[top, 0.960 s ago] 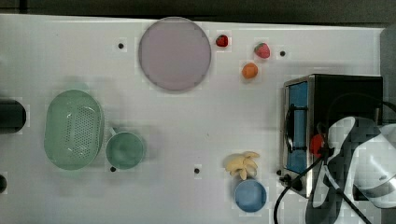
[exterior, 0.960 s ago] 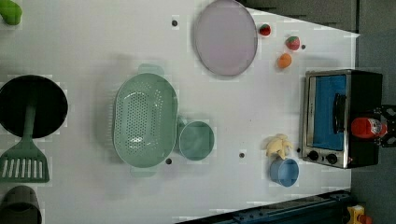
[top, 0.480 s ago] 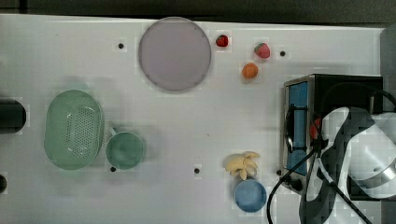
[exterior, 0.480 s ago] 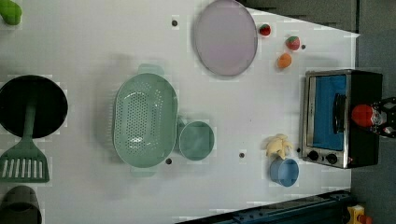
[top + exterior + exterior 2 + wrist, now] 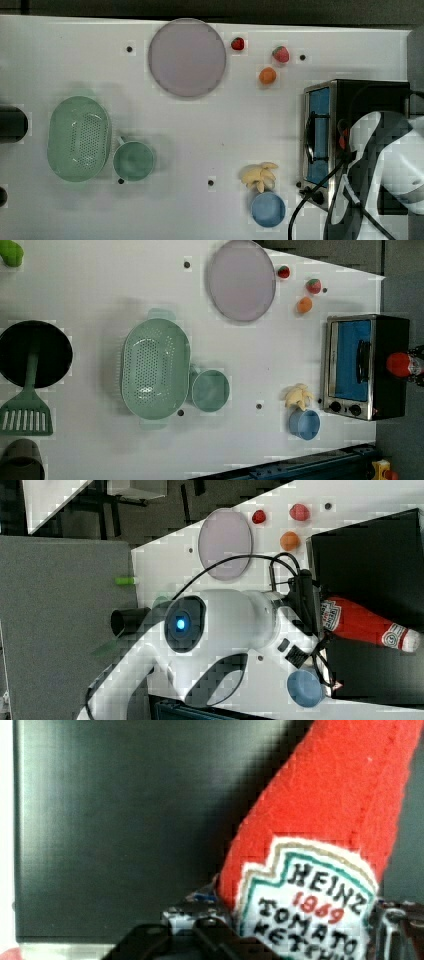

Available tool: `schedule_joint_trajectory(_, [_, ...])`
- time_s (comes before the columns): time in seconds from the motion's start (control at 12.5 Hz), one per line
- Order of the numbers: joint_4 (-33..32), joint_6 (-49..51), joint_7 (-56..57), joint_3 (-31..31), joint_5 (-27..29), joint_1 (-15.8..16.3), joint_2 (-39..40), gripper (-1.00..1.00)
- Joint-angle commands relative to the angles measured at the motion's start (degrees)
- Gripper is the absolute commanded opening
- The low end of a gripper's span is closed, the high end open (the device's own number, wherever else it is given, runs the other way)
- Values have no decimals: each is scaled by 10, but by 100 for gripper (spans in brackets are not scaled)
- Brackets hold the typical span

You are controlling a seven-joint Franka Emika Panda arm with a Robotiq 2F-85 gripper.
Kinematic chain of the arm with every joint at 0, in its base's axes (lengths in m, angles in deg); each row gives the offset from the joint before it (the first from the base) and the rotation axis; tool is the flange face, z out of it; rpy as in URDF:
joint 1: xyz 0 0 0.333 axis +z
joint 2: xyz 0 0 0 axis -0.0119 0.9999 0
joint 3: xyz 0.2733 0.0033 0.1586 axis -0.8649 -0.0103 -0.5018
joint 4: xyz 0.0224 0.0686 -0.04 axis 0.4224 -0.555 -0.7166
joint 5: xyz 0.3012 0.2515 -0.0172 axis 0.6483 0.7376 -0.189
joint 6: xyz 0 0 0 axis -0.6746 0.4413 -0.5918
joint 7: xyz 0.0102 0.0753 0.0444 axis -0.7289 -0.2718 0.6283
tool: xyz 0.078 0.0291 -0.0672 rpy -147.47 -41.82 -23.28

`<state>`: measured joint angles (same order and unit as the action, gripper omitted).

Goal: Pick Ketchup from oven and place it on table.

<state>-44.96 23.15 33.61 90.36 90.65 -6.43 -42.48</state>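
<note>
One Ketchup bottle is clamped in the gripper, whose fingers press on both sides of its label end; the bottle lies on its side above the black top of the oven, neck and white cap pointing away from the arm toward the right view's right. In the wrist view the Ketchup fills about the right half of the frame just ahead of the fingers, its neck end cut off by the edge, with the dark oven top behind it. From the left view only the bottle's red round end shows past the oven.

There is one oven, its blue glass door shut, so whatever lies inside cannot be made out. In the top view the white arm covers most of the oven roof, and the gripper itself is hard to pick out under it.

On the table, all beyond the oven door from the gripper: one lilac plate, bare; one green colander, nothing in it; one green mug; one blue bowl, nearest the gripper, with one banana bunch just beside it, not inside. Two strawberries and one orange fruit lie loose near the plate.

At the far end, in the left view: one tall black holder with one green slotted spatula standing in it, one dark cup cut off by the frame, and one green object, too cropped to name.
</note>
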Motion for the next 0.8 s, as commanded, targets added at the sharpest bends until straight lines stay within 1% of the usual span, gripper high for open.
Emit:
schedule_joint_trajectory(0.08, [84, 84, -15, -4, -24, 40, -58, 29])
schedule_joint_trajectory(0.32, [125, 174, 34, -41, -28, 71, -94, 29])
schedule_joint_trajectory(0.48, [125, 181, 62, -78, -29, 87, -113, 29])
schedule_joint_trajectory(0.8, [113, 184, 69, -158, -29, 111, -121, 29])
